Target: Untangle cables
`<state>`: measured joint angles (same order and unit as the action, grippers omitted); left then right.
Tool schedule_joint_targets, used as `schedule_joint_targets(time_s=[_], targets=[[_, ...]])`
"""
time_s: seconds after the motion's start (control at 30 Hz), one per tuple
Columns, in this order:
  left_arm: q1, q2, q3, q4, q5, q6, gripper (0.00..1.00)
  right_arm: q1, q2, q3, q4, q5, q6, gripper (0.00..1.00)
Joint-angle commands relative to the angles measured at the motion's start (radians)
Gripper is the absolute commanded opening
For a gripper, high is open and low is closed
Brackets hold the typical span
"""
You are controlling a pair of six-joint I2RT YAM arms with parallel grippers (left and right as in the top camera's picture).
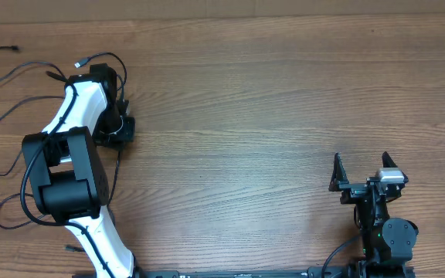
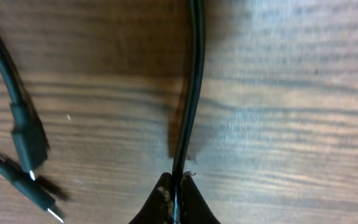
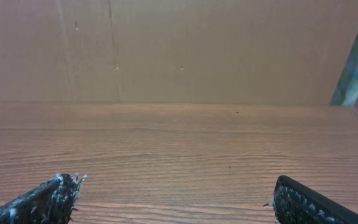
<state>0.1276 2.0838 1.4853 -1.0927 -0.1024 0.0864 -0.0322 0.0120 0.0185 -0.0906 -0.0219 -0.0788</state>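
Note:
Several thin black cables (image 1: pixel 6 116) lie tangled at the table's far left, with a silvery plug (image 1: pixel 78 62) near the back. My left gripper (image 2: pixel 176 186) is shut on one black cable (image 2: pixel 191 93), which runs up from the fingertips across the wood. In the overhead view the left gripper (image 1: pixel 118 127) sits low on the table amid the cables. Two black plugs (image 2: pixel 30 146) with silvery tips lie to the left in the left wrist view. My right gripper (image 3: pixel 173 193) is open and empty, parked at the front right (image 1: pixel 361 174).
The wood table (image 1: pixel 269 116) stretches between the arms. A brown cardboard wall (image 3: pixel 179 50) stands behind the table. The left arm's white links and black base cables (image 1: pixel 60 177) occupy the front left.

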Motion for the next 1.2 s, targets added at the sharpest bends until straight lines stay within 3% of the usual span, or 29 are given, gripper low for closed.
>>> schedule_joint_targets(time_s=[0.0, 0.1, 0.23, 0.33, 0.53, 0.9, 0.97, 1.03, 1.17], targets=[[0.004, -0.027, 0.018, -0.013, -0.001, 0.027, 0.04, -0.001, -0.009, -0.010, 0.006, -0.002, 0.003, 1.00], [0.003, -0.071, 0.018, -0.010, 0.051, 0.053, 0.04, -0.001, -0.009, -0.010, 0.006, -0.002, 0.003, 1.00], [0.003, -0.153, 0.018, -0.007, 0.215, 0.192, 0.04, -0.001, -0.009, -0.010, 0.006, -0.002, 0.003, 1.00], [0.004, -0.207, 0.018, -0.019, 0.286, 0.206, 0.04, -0.001, -0.009, -0.010, 0.006, -0.002, 0.003, 1.00], [0.004, -0.219, 0.014, -0.089, 0.277, 0.187, 0.04, -0.001, -0.009, -0.010, 0.006, -0.002, 0.003, 1.00], [0.011, -0.207, 0.013, -0.160, 0.024, -0.060, 0.05, -0.001, -0.009, -0.010, 0.006, -0.002, 0.003, 1.00], [0.016, -0.207, 0.013, -0.155, 0.028, -0.068, 0.09, -0.001, -0.009, -0.010, 0.006, -0.002, 0.003, 1.00], [0.016, -0.207, 0.013, -0.151, 0.051, -0.068, 0.28, -0.001, -0.009, -0.010, 0.006, -0.002, 0.003, 1.00], [0.016, -0.207, 0.014, -0.128, 0.114, -0.066, 0.34, -0.001, -0.009, -0.010, 0.006, -0.002, 0.003, 1.00]])
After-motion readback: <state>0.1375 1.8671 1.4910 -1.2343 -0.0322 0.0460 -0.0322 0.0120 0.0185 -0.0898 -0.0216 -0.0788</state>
